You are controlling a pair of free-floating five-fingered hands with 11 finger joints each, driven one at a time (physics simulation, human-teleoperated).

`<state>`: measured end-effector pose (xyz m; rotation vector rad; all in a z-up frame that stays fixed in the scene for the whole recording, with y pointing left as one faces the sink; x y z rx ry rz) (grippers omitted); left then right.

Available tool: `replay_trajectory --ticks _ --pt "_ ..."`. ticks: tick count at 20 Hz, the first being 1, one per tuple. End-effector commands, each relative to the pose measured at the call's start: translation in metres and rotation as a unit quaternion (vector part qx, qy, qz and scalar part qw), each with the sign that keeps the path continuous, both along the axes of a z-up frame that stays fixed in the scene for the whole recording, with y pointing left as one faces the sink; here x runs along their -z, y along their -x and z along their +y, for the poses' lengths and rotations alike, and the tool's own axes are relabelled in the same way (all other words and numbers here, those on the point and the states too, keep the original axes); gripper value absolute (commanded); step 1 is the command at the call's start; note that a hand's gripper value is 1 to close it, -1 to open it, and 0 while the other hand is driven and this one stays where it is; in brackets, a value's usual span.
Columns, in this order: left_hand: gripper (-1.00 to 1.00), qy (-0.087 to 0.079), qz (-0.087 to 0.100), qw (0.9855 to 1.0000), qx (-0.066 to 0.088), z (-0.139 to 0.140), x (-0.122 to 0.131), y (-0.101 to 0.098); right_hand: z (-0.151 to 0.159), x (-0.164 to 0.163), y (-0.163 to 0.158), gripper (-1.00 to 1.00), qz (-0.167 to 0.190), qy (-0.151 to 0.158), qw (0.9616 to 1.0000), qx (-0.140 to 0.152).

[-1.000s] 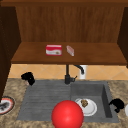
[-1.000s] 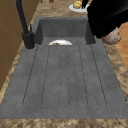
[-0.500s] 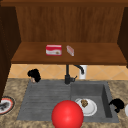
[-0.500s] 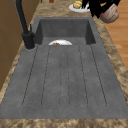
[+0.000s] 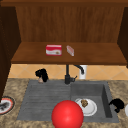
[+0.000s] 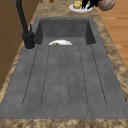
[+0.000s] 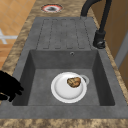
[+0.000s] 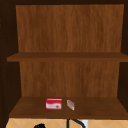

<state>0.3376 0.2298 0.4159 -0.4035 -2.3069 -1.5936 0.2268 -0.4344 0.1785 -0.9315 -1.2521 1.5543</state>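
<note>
Small tan object [image 5: 40, 79] just under curled left hand [image 5: 42, 74]; in the air over counter's front side

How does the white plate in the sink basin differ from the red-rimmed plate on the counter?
The white plate lies in the sink's basin; the red-rimmed plate lies on the speckled counter, left of the drainboard. The white plate is plain and carries a brown lump of food; the red-rimmed plate has a dark middle. Both are round and lie flat.

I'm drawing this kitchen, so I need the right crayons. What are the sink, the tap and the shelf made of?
The sink looks like dark grey matte stone or composite: dull, with moulded drain grooves. The tap seems black metal, smooth and thin, though it could be plastic. The shelf looks like brown wood: streaky grain runs across it.
</note>
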Motion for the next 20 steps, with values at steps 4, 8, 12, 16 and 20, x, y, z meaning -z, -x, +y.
replay_trajectory --ticks 4,8,12,16,20 --pt "1.0 -0.023 -0.006 0.9997 0.0 -0.05 0.0 0.005 0.0 0.0 0.0 0.0 0.0 0.0 1.0 0.0" --pt "1.0 -0.025 -0.007 0.9996 -0.001 -0.079 0.001 0.007 0.0 0.0 0.0 0.0 0.0 0.0 1.0 0.0" --pt "1.0 -0.028 -0.008 0.9996 -0.002 -0.108 0.001 0.009 0.0 0.0 0.0 0.0 0.0 0.0 1.0 0.0" --pt "1.0 -0.03 -0.009 0.9995 -0.003 -0.138 0.001 0.011 0.0 0.0 0.0 0.0 0.0 0.0 1.0 0.0" --pt "1.0 -0.035 -0.007 0.9994 -0.003 -0.167 0.001 0.013 0.0 0.0 0.0 0.0 0.0 0.0 1.0 0.0"
